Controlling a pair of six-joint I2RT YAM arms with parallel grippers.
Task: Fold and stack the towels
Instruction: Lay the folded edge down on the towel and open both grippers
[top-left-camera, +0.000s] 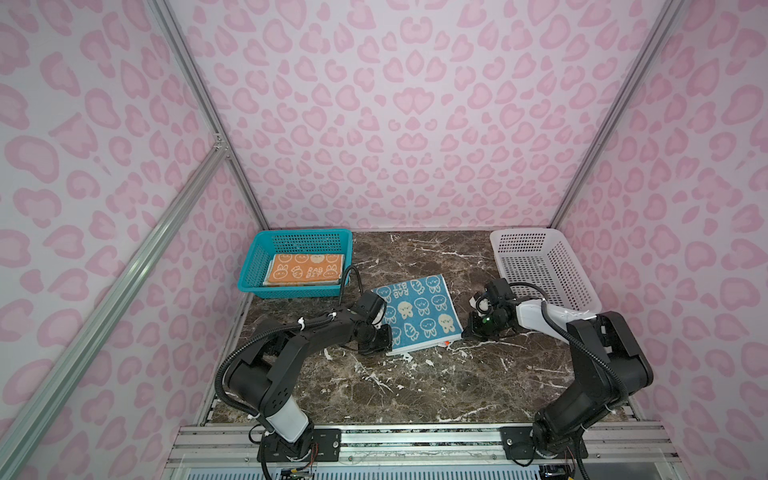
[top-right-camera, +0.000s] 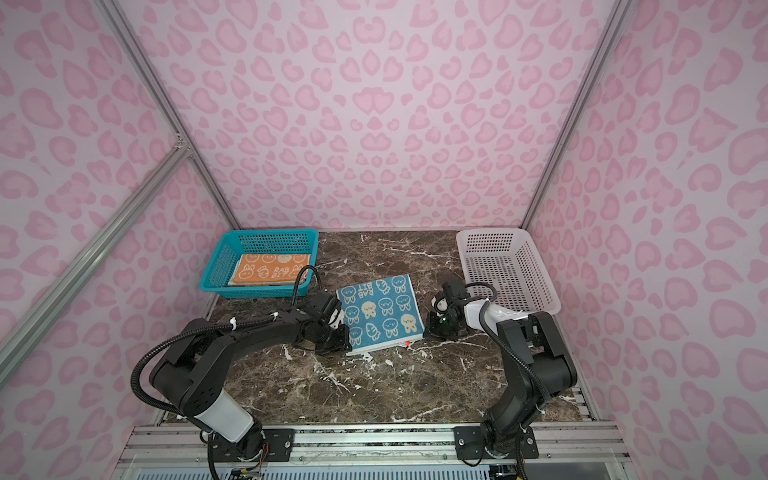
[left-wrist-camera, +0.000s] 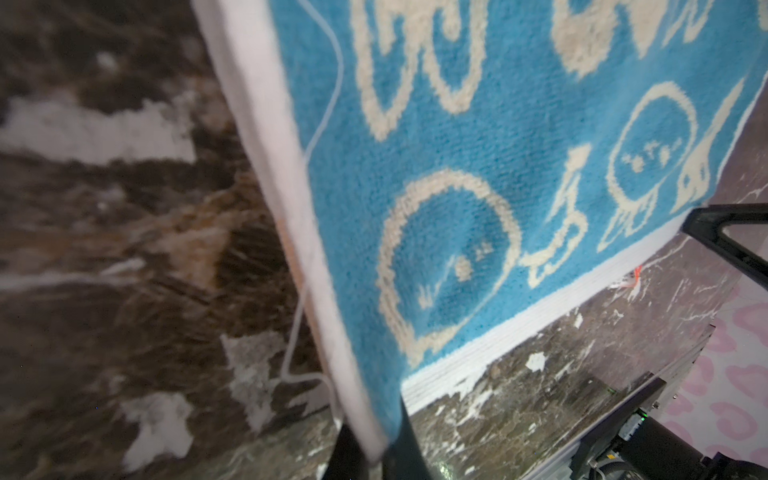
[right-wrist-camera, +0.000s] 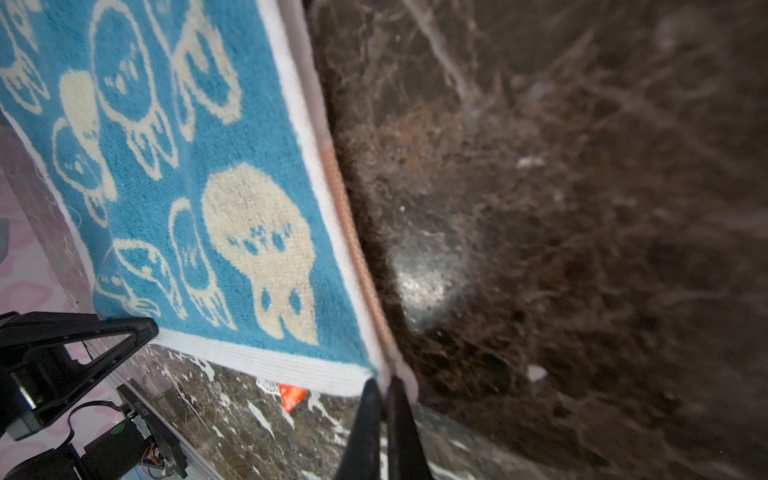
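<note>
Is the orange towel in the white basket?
No, the orange towel lies folded inside the teal basket.

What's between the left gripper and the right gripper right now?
The blue towel: left gripper and right gripper are each shut on a near corner. Both top views show it.

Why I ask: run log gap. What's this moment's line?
blue towel: on table | left/right jaws: shut on its near corners | orange towel: in teal basket
</note>
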